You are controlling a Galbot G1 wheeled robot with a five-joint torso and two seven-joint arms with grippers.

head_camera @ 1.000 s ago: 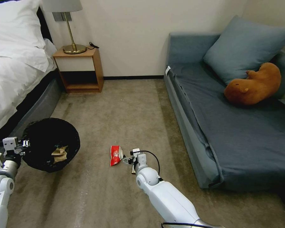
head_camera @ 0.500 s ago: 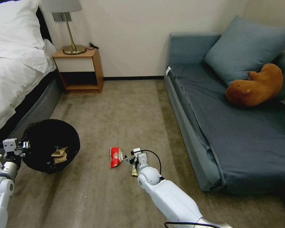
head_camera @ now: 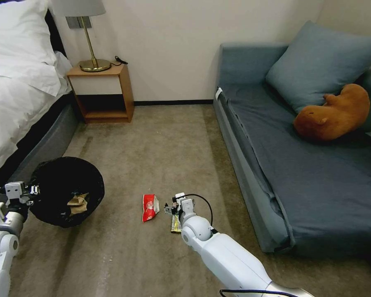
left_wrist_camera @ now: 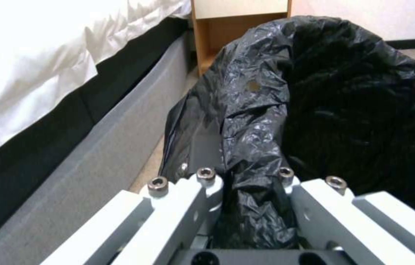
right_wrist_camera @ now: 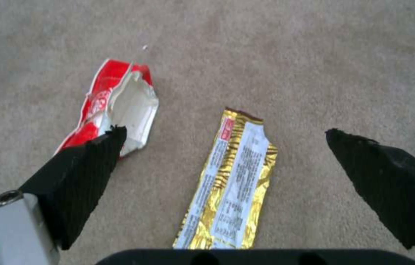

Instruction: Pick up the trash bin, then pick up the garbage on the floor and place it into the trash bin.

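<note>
The trash bin [head_camera: 59, 181], lined with a crinkly black bag, hangs tilted at the lower left, a crumpled brown paper wrapper [head_camera: 77, 203] inside it. My left gripper [head_camera: 30, 190] is shut on the bin's bagged rim [left_wrist_camera: 251, 154]. My right gripper [head_camera: 170, 208] hovers low over the carpet, open, its black fingertips [right_wrist_camera: 95, 162] spread on either side of a gold-brown bar wrapper [right_wrist_camera: 232, 184] lying flat. The wrapper also peeks out beside the wrist [head_camera: 175, 224]. A red-and-white snack packet [head_camera: 150, 207] lies just left of the gripper, torn open [right_wrist_camera: 119, 103].
A bed [head_camera: 16, 95] with a grey base runs along the left, close behind the bin. A wooden nightstand [head_camera: 101, 93] with a lamp stands at the back wall. A blue sofa [head_camera: 309, 165] with a cushion and plush toy lines the right. Open carpet lies between.
The whole picture has shifted a little, so the camera moved. My right gripper has edged slightly toward the gold wrapper, which shows more beside the wrist. The left gripper keeps its hold on the bin.
</note>
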